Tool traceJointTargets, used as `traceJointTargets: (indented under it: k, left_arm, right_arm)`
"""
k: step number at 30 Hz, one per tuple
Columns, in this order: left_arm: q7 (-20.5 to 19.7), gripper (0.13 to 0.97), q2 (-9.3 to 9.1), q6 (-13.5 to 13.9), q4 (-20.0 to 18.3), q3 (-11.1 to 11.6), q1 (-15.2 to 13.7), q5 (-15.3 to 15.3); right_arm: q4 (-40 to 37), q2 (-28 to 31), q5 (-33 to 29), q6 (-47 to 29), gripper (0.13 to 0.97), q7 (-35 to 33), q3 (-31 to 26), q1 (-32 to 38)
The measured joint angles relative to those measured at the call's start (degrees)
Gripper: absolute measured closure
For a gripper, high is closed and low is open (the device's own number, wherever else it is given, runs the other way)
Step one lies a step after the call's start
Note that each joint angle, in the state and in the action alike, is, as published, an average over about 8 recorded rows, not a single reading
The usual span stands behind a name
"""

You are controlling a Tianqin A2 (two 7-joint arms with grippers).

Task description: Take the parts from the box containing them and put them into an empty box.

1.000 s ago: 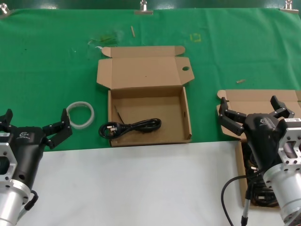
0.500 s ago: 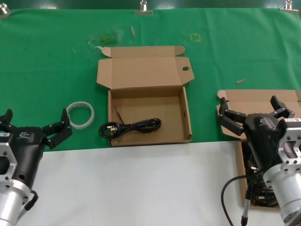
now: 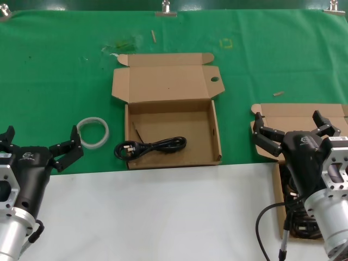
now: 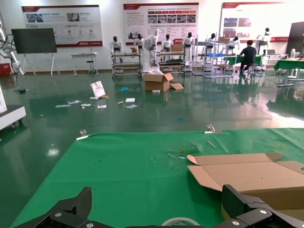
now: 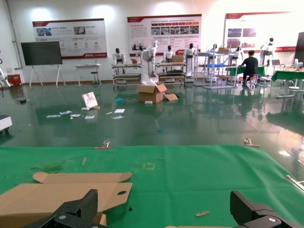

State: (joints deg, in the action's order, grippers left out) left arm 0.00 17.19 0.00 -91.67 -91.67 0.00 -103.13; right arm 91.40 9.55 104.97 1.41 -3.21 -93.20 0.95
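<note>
The box with the oval hole in its lid [image 3: 209, 142] lies open at the centre of the green cloth. One black power cord [image 3: 154, 146] rests in its front left part, the plug touching the left wall. The box containing the parts [image 3: 296, 112] stands at the right, mostly hidden behind my right gripper [image 3: 291, 124], which hovers open above it. Dark cords [image 3: 298, 218] show in it beside the wrist. My left gripper [image 3: 41, 140] hangs open at the near left, holding nothing. The holed lid [image 5: 61, 192] shows in the right wrist view.
A white roll of tape [image 3: 92, 132] lies on the green cloth left of the centre box, just beyond my left gripper. A white table surface [image 3: 163, 212] fills the foreground. Small scraps [image 3: 278, 93] lie on the cloth farther back.
</note>
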Motion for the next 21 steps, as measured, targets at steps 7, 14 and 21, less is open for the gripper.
traceJointTargets:
  k: [7,14,21]
  left_arm:
    - [0.0,0.132,0.00,0.0,0.0,0.0,0.0,0.0]
    - [0.0,0.132,0.00,0.0,0.0,0.0,0.0,0.0]
    - [0.0,0.132,0.00,0.0,0.0,0.0,0.0,0.0]
  right_arm:
    - [0.0,0.0,0.0,0.0,0.129,0.0,0.0,0.0]
    - [0.0,0.0,0.0,0.0,0.129,0.0,0.0,0.0]
    - [0.0,0.0,0.0,0.0,0.129,0.0,0.0,0.0]
